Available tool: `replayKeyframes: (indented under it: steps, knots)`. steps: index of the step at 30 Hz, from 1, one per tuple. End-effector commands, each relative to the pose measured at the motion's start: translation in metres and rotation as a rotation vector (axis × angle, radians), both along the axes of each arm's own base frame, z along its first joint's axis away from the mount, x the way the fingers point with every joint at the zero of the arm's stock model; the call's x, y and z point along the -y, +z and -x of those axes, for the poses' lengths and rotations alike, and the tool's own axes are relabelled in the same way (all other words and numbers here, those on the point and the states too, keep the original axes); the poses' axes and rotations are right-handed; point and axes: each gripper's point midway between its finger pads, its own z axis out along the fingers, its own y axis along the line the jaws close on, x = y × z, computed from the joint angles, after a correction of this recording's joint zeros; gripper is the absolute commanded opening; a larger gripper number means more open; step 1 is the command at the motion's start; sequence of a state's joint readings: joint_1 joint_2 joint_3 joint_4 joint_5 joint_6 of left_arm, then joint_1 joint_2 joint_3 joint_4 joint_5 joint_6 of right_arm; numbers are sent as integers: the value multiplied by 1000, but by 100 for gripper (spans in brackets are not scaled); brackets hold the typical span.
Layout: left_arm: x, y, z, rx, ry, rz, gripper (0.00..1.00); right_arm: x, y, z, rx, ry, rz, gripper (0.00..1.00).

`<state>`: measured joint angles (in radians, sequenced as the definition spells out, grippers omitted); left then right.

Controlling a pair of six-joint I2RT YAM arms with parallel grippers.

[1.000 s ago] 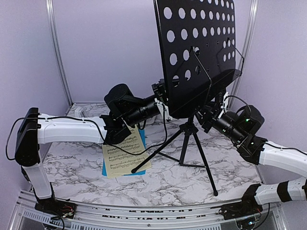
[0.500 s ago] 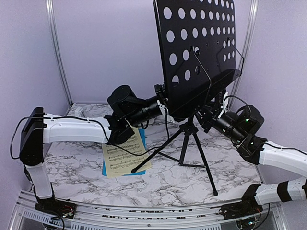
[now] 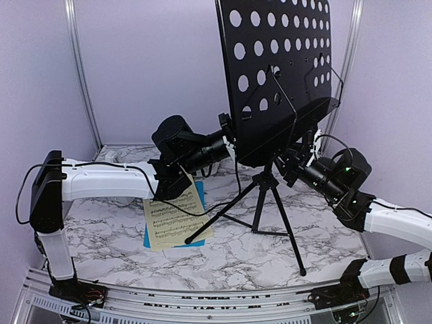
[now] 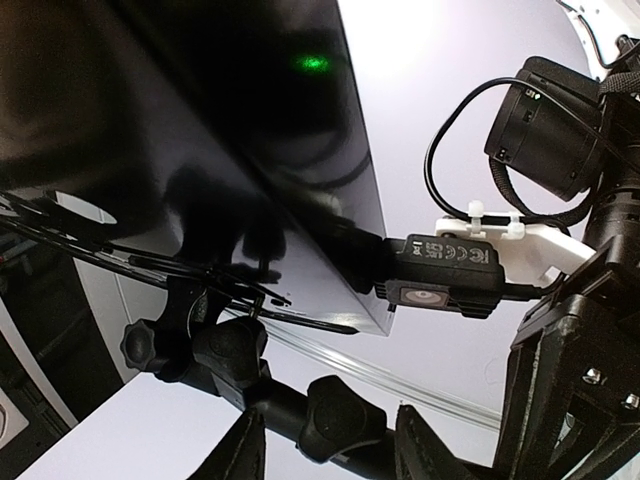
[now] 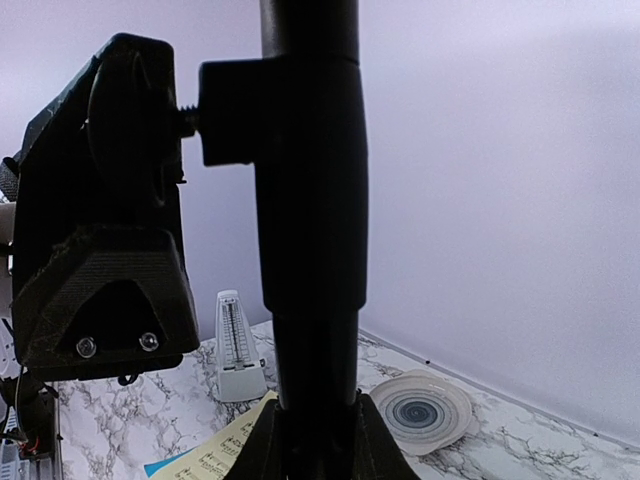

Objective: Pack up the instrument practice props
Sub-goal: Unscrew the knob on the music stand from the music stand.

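White arm links [image 3: 101, 182], black joints [image 3: 177, 138], trailing black cables [image 4: 431, 158]; fingers [image 4: 422, 446] seemingly black.

Music stand [image 4: 150, 110] close above; clamp knobs [image 4: 335, 425] below.

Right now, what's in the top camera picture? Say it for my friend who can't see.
A black music stand with round holes stands on tripod legs on a marble table. The left arm and the right arm reach toward it from either side. A yellow sheet-music page lies on a blue page.
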<state>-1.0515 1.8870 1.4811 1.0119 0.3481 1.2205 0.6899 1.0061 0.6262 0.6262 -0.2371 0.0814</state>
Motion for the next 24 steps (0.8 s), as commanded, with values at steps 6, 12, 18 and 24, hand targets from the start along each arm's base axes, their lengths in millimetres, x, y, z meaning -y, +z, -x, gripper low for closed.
replayKeyframes:
  steps: [6, 12, 18, 24]
  knots:
    - [8, 2, -5, 29, 4, -10, 34, 9, 59, 6, 90, -6, -131, 16]
    - [11, -3, -8, 26, 16, -29, 31, 9, 59, 7, 91, -2, -131, 16]
    - [12, -5, -10, 26, 24, -30, 24, 8, 59, 7, 91, 0, -133, 16]
    - [11, -2, -11, 36, 44, 7, 5, 8, 58, 6, 87, 1, -133, 15]
